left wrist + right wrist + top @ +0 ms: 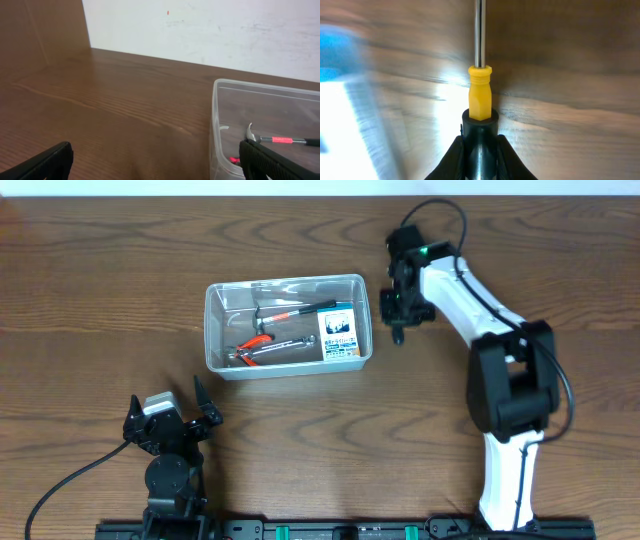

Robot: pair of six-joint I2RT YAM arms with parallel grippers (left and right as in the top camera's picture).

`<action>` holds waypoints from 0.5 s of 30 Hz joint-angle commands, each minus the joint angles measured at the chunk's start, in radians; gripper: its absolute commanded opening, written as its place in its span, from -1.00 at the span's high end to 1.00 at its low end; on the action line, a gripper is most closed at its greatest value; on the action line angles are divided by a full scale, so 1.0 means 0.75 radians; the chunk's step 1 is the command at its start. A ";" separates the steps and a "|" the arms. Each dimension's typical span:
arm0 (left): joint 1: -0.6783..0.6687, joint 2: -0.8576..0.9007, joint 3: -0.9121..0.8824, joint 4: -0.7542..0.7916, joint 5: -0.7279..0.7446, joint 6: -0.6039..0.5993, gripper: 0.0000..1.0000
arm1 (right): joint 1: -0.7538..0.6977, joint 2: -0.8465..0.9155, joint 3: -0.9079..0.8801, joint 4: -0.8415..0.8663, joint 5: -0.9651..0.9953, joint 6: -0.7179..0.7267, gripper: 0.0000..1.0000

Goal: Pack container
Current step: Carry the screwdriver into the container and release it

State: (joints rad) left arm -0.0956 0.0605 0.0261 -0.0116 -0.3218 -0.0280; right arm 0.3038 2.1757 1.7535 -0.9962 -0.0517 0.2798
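The clear plastic container (214, 305) sits on the table left of centre. It holds red-handled pliers (250, 344), a hammer (290, 310), a silver tool and a blue-and-white box (339, 332). My right gripper (398, 308) hangs just right of the container and is shut on a screwdriver (480, 92) with a black and yellow handle and a metal shaft. My left gripper (170, 420) is open and empty near the front edge. The container's corner (217, 125) shows in the left wrist view, with the hammer (275, 140) inside.
Brown wooden table (100, 280) all round. A white wall (200, 30) rises behind the far table edge. The right arm (500, 380) reaches in from the front right.
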 commanded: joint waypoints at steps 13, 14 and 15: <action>-0.004 -0.005 -0.030 -0.039 -0.026 0.002 -0.96 | 0.556 -0.337 0.119 0.174 -0.017 -1.307 0.97; -0.004 -0.005 -0.030 -0.039 -0.026 0.002 -0.96 | 0.575 -0.300 0.119 0.180 -0.023 -1.354 0.97; -0.004 -0.005 -0.030 -0.039 -0.026 0.002 -0.96 | 0.588 -0.262 0.119 0.185 -0.028 -1.397 0.98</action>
State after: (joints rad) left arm -0.0956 0.0605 0.0261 -0.0116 -0.3218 -0.0280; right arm 0.7319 1.8843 1.8633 -0.8581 -0.0731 -0.5194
